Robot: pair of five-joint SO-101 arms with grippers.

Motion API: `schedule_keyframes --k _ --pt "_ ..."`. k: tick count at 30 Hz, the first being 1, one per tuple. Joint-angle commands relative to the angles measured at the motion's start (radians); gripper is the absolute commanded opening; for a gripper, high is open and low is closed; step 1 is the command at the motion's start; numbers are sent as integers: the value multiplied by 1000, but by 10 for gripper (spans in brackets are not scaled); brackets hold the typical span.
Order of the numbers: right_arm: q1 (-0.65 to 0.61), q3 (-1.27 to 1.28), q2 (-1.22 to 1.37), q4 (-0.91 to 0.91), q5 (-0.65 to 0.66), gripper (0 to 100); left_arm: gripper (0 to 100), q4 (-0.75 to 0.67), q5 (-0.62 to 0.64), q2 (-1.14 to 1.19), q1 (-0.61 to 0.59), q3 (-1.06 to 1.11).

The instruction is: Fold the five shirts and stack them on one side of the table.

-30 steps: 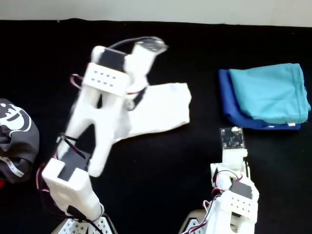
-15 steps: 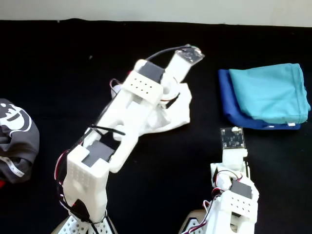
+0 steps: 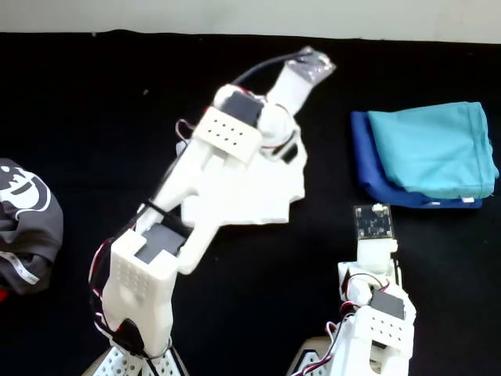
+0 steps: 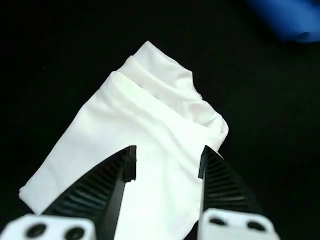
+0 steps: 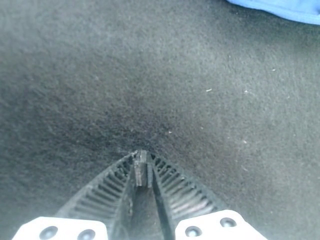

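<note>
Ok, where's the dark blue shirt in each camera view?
High view: dark blue shirt at the table's right, under the teal shirt.
Left wrist view: its blue edge beyond the white shirt.
Right wrist view: its blue edge ahead of the shut right gripper.
Shared landmark: the black tablecloth.

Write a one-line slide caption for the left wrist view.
Open left gripper above a folded white shirt on the black table.

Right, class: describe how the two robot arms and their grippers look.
The left arm and right arm are blocky white plastic with black motor blocks, rows of small holes, and thin red and black cables at the joints. The left gripper and right gripper have black ribbed fingers on white bases.
</note>
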Motion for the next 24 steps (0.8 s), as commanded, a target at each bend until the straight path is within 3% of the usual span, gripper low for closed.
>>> schedule_keyframes --k 1,4,6,11,17,24 --pt "22 39 -8 -36 -11 5 143 98 -3 -2 -56 -53" --pt "22 39 -8 -36 -11 5 0 121 -3 19 -77 25" --pt "22 39 -8 -36 -11 5 33 123 -3 50 -68 73" --pt "22 38 -8 -36 -11 5 8 83 -6 188 -5 90" --pt "22 38 -8 -36 -11 5 9 -17 -3 329 48 -85" --pt "22 38 -8 -36 -11 5 10 -11 -3 430 88 -358"
